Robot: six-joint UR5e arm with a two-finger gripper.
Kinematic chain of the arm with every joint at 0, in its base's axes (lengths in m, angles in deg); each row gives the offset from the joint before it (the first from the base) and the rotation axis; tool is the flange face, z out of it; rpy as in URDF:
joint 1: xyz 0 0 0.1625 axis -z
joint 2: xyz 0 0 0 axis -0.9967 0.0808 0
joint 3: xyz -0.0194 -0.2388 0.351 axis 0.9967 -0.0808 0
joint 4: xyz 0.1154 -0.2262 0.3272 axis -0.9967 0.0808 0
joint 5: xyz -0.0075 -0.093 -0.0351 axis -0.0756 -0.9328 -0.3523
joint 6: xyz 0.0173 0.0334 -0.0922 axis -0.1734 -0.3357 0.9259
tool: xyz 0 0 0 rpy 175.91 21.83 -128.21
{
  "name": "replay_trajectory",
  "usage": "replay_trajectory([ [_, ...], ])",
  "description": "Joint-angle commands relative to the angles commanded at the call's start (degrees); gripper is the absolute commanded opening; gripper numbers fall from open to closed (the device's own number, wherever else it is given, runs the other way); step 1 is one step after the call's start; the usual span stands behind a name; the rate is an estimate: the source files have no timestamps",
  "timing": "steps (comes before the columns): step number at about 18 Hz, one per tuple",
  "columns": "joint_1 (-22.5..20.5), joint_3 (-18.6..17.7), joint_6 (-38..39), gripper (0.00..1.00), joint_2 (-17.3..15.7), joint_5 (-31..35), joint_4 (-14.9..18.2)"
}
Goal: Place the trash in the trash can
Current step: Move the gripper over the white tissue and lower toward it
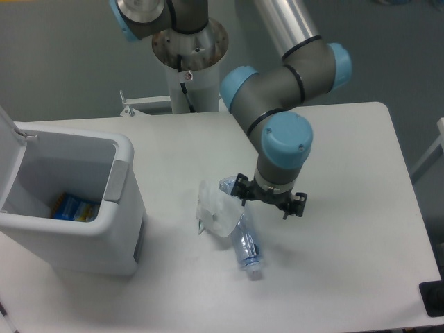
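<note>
From the fixed camera, the arm (pixel 277 90) reaches down over the white table (pixel 347 263), and its gripper (pixel 270 202) hangs just right of the bottle's upper end, with both black fingers spread wide and nothing between them. Whether the left finger (pixel 240 191) touches the bottle (pixel 244 239) cannot be told. The bottle lies flat near the table's middle, slanting from upper left to lower right, white cap (pixel 254 270) at the lower end. The tissue wad (pixel 216 212) lies against the bottle's left side, overlapping it. The bin (pixel 121 208) stands well apart at the table's left edge, its lid (pixel 8 135) tipped up and open; a blue and yellow item (pixel 72 207) lies at the bottom inside.
</note>
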Motion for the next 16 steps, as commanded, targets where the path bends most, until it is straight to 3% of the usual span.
replay_trajectory([
  [5, 4.92, -2.11, 4.82, 1.00, -0.44, -0.26, -0.17],
  [12, 7.21, -2.99, 7.20, 1.00, 0.35, -0.53, -0.35],
  [15, 8.44, -3.43, 10.01, 0.97, 1.66, -1.32, -5.61],
  [16, 8.44, -4.04, 10.45, 0.88, 1.93, -1.23, -6.84],
])
